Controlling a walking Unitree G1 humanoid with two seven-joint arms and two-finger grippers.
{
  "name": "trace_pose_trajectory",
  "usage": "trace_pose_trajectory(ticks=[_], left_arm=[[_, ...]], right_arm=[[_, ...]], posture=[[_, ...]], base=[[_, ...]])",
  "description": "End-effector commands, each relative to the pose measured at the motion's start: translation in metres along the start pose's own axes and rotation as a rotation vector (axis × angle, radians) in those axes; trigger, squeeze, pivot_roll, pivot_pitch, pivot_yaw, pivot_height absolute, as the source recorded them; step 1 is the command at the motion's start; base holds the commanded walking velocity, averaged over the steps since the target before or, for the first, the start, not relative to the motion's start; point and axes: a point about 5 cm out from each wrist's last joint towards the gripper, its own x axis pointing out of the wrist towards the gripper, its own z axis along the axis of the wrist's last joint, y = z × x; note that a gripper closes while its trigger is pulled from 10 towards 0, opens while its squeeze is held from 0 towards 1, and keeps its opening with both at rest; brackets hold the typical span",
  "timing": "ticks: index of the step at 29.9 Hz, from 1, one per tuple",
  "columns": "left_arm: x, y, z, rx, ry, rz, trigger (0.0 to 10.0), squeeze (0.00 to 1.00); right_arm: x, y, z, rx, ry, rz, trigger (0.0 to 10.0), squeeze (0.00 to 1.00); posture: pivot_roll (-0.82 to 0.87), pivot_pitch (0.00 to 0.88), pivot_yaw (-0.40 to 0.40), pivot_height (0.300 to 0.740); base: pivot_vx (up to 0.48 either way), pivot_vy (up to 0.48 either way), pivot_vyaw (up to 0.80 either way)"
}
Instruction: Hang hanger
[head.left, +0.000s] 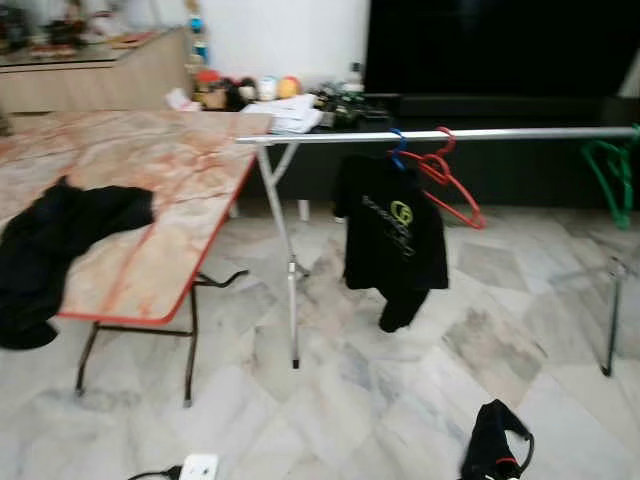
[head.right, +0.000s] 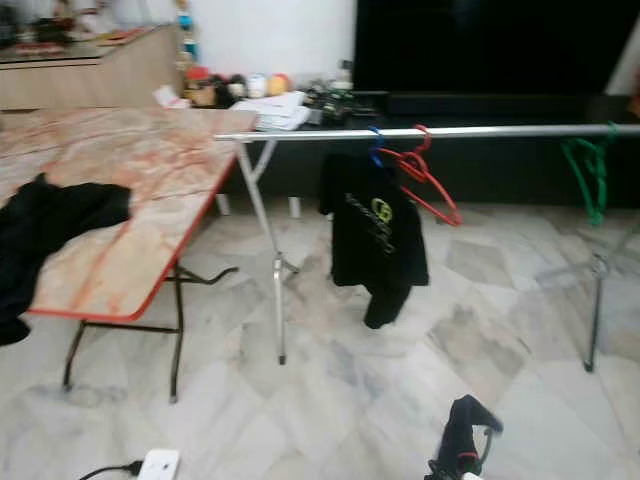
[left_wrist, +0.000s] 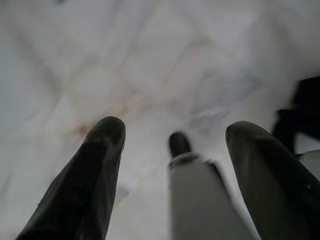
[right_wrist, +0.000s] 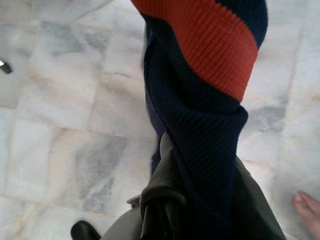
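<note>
Carry/approach step, judging by layout: right gripper (right_wrist: 165, 210) has its jaws clamped on a dark navy knit garment (right_wrist: 200, 125) with an orange band, bunched over the fingers; in the head views the same bundle (head.left: 492, 440) hangs low over the marble floor (head.left: 380, 400). I can't tell whether a hanger is inside it. The rail (head.left: 440, 134) is well ahead, already carrying a black shirt (head.left: 392, 232) on a blue hanger (head.left: 398, 150), a bare red hanger (head.left: 445, 180) beside it and a green hanger (head.left: 610, 175) near the far end. Next move calls for walking closer and lifting the right arm to rail height. Left gripper (left_wrist: 175, 150) hangs idle, jaws apart, empty. No containers; another black garment (head.left: 55, 250) lies on the table (head.left: 160, 190). A person's toes (right_wrist: 307, 207) show on the floor.
</note>
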Motion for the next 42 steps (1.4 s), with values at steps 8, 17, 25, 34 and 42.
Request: trace_pose_trajectory(ticks=[8,17,25,34,42], left_arm=[[-0.003,0.020,-0.012,-0.001,0.041,0.033,10.0,0.00],[-0.003,0.021,-0.013,-0.004,0.042,0.035,10.0,0.00],[-0.004,0.021,-0.014,-0.001,0.045,0.034,10.0,0.00],[-0.004,0.021,-0.015,0.001,0.046,0.030,10.0,0.00],[-0.004,0.021,-0.015,0.001,0.046,0.028,10.0,0.00]], right_arm=[[0.001,0.007,0.007,0.007,-0.047,0.024,10.0,0.00],[0.000,0.008,0.007,0.009,-0.048,0.019,10.0,0.00],[0.000,0.007,0.008,0.014,-0.060,0.008,10.0,0.00],[0.001,0.006,0.010,0.014,-0.069,-0.002,10.0,0.00],[0.001,0.007,0.014,0.021,-0.089,0.003,10.0,0.00]], posture=[[-0.03,0.023,0.082,0.740],[-0.03,0.021,0.083,0.740],[-0.04,0.002,0.086,0.740],[-0.04,0.000,0.085,0.740],[-0.03,0.000,0.084,0.740]], base=[[-0.125,0.000,0.00],[-0.285,0.000,0.00],[-0.329,0.000,0.00],[-0.331,0.000,0.00],[-0.345,0.000,0.00]])
